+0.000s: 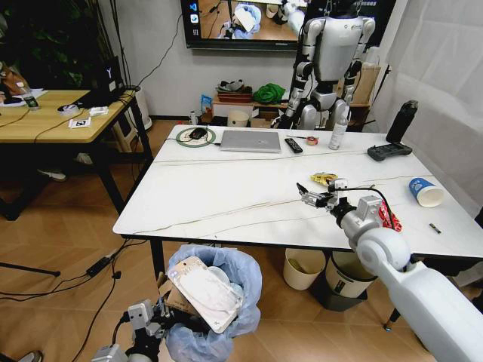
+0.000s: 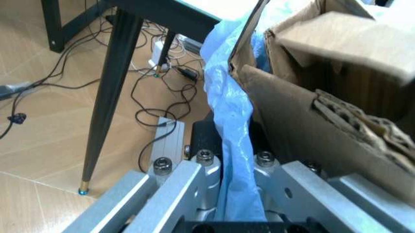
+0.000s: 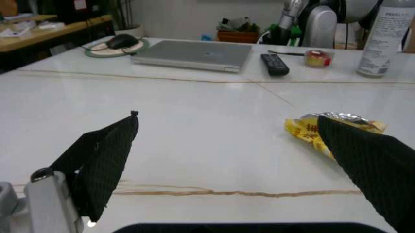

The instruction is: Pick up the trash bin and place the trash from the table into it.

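The left gripper (image 1: 155, 324), at the head view's 7 o'clock below the front edge of the table (image 1: 226, 196), is clamped tight on the blue bag lining the trash bin (image 1: 226, 302); the wrist view shows the plastic pinched between its closed metal fingers (image 2: 175, 182). The bin sits off the table's near edge, already stuffed with torn brown cardboard (image 2: 324, 131) and a flat clear plastic pack (image 1: 205, 290) lying across its mouth.

The right gripper (image 1: 311, 196) reaches over the tabletop at about 3 o'clock from the picture's centre, its black fingers (image 3: 104, 160) spread wide and holding nothing. A crumpled yellow wrapper (image 1: 324, 179) lies just beyond it, near one fingertip. A red wrapper (image 1: 389, 217) rests beside the right forearm, and a blue-white paper cup (image 1: 426, 192) lies on its side toward the table's right edge.

At the far side, around 12 o'clock, sit a silver laptop (image 1: 250, 141) and a black remote (image 1: 293, 145).
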